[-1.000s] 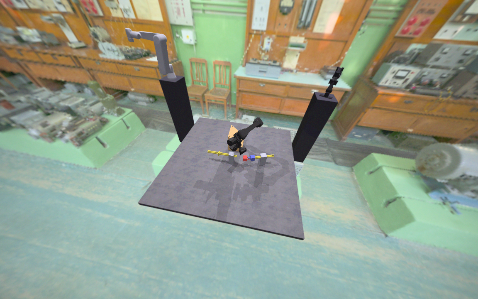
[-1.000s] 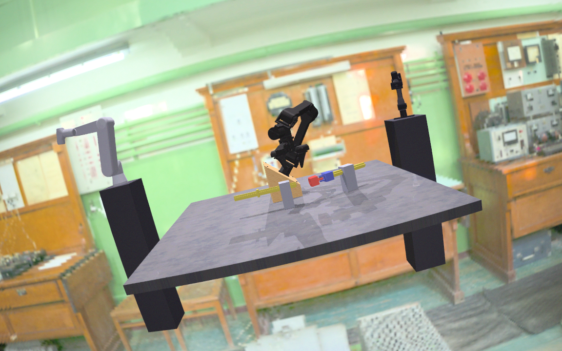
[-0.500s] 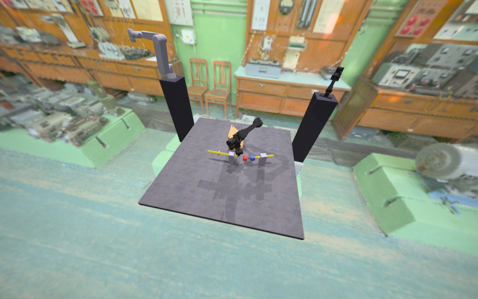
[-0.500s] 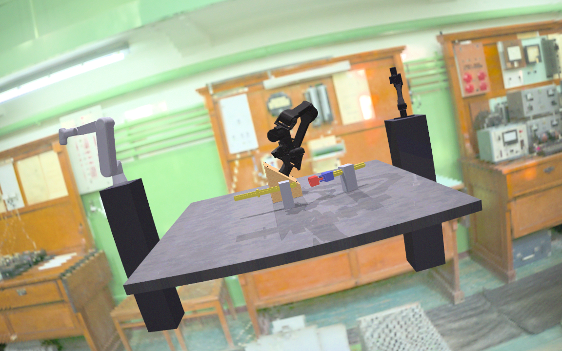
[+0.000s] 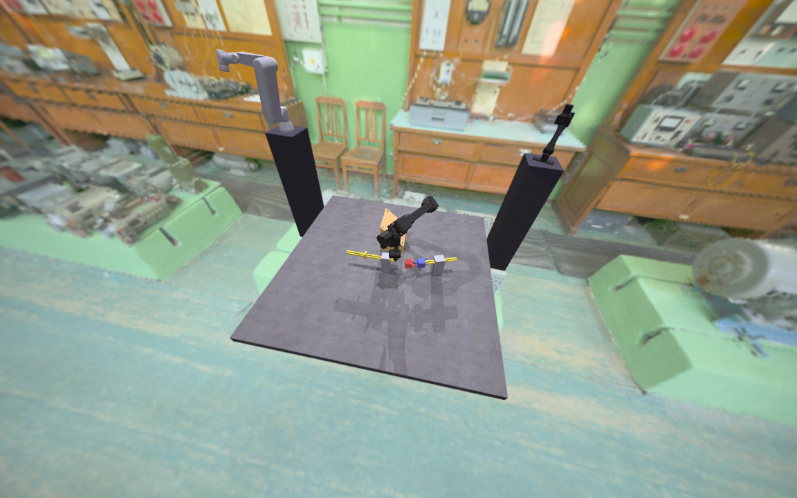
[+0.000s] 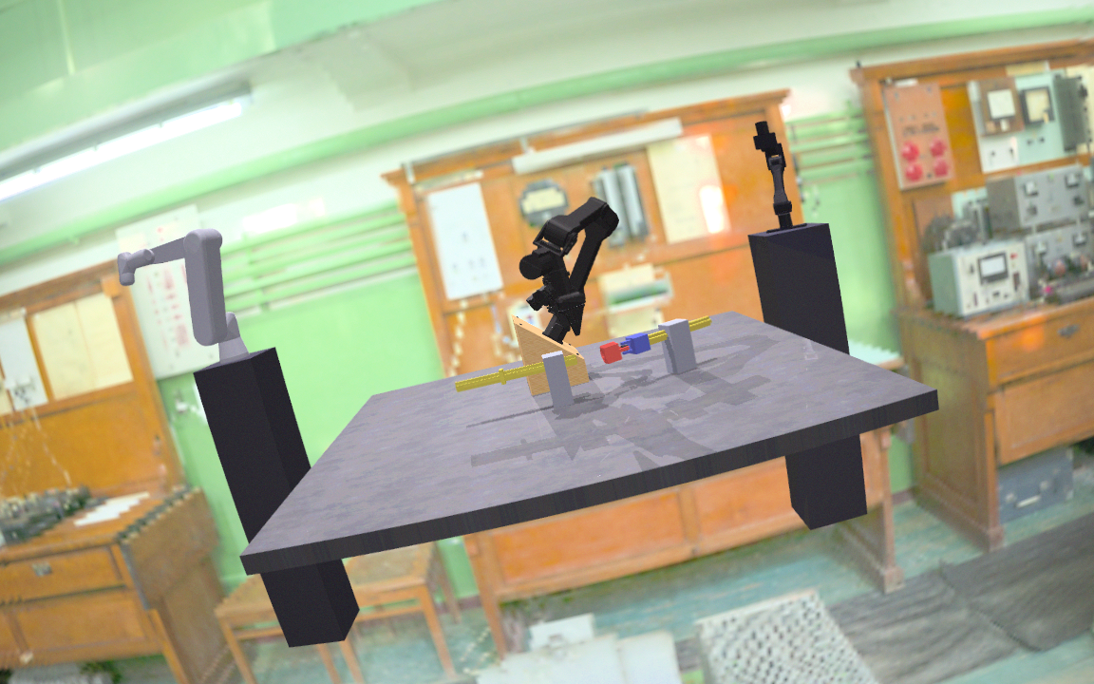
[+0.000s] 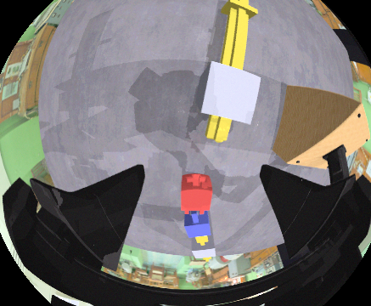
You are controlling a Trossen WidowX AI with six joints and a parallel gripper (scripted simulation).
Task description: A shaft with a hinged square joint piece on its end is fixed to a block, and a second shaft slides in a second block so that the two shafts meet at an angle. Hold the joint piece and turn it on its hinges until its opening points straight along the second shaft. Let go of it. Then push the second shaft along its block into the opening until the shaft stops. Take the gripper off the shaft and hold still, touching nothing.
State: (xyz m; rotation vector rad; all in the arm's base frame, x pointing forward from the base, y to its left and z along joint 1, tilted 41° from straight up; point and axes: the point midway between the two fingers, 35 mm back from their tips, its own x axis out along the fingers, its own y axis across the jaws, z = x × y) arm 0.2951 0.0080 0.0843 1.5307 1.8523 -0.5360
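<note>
My gripper (image 6: pixel 555 314) (image 7: pixel 205 171) is open and empty above the joint; in the wrist view its fingertips stand wide on either side of the red joint piece (image 5: pixel 408 263) (image 6: pixel 611 351) (image 7: pixel 196 199). The piece's cross-shaped opening faces roughly toward the second shaft; exact alignment I cannot tell. It hangs on a blue fork (image 5: pixel 420 262) (image 6: pixel 638 343) (image 7: pixel 198 229) at the end of the fixed yellow shaft (image 6: pixel 698 324), held by a grey block (image 5: pixel 438 267) (image 6: pixel 678 346). The second yellow shaft (image 5: pixel 358 254) (image 6: pixel 482 382) (image 7: pixel 236 38) passes through its block (image 6: pixel 559 382) (image 7: pixel 231 93). Its end stands apart from the red piece.
A wooden wedge-shaped stand (image 6: pixel 533 361) (image 7: pixel 317 123) is beside the second block, at my arm's base. The second shaft has a collar (image 6: pixel 501 375) (image 7: pixel 239 8) on its outer part. A grey arm (image 5: pixel 270 89) (image 6: pixel 206 293) and another black arm (image 5: pixel 553 137) (image 6: pixel 779 179) stand on pillars beyond the table.
</note>
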